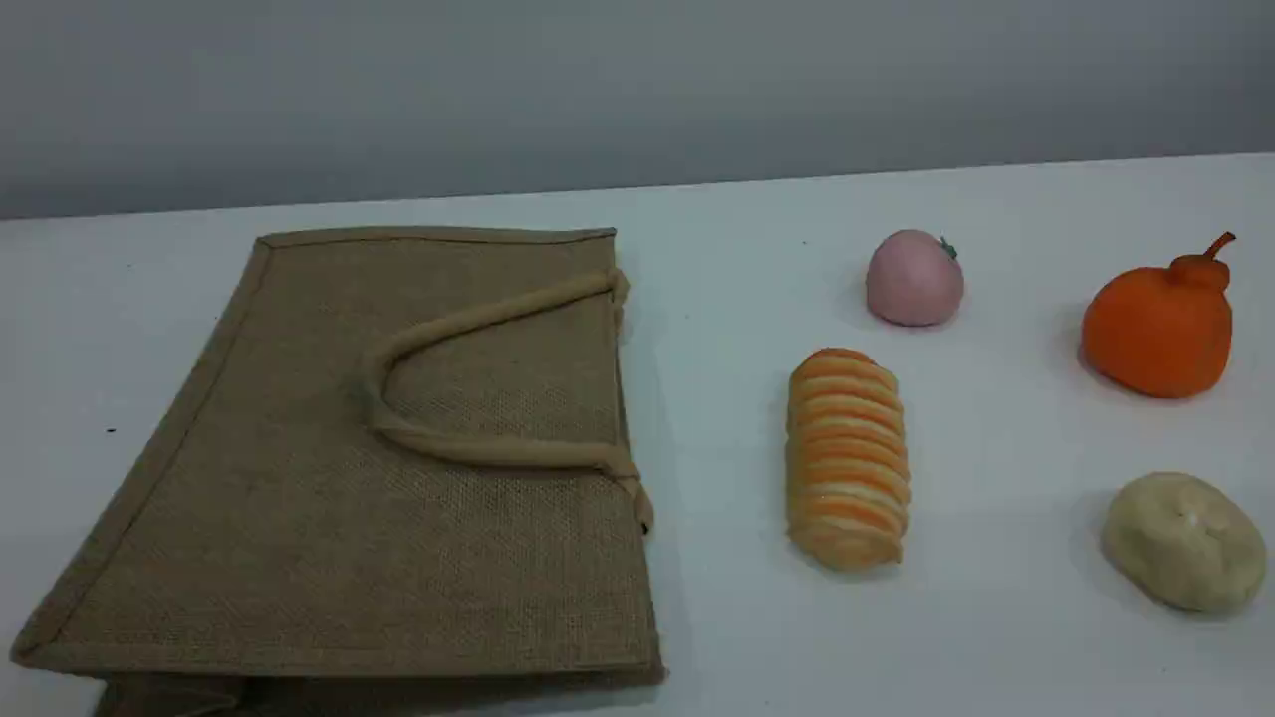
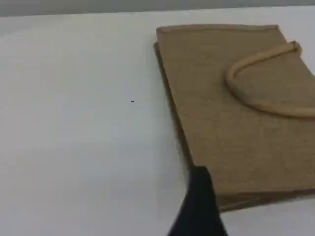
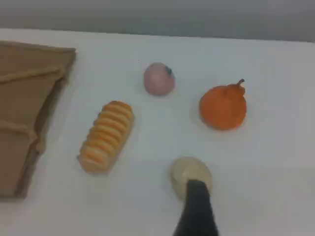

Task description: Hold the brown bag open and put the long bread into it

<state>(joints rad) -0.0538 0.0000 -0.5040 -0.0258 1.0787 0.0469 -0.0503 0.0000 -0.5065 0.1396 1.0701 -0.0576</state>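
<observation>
The brown bag [image 1: 398, 468] lies flat on the white table at the left, its mouth edge toward the right and one beige handle [image 1: 498, 453] folded back over its top face. To its right, clear of it, lies the long bread [image 1: 847, 458], pointing front to back. Neither arm shows in the scene view. The left gripper [image 2: 201, 189] shows one dark fingertip, hovering over the bag's [image 2: 236, 137] near left corner. The right gripper [image 3: 197, 199] shows one fingertip, above the table to the right of the bread [image 3: 106, 142]. Both are open and hold nothing.
A pink ball [image 1: 913, 279] sits behind the bread. An orange pear-shaped fruit [image 1: 1160, 324] stands at the far right. A pale beige lump [image 1: 1183, 541] lies at the front right, just under the right fingertip in the right wrist view. A grey wall runs behind the table.
</observation>
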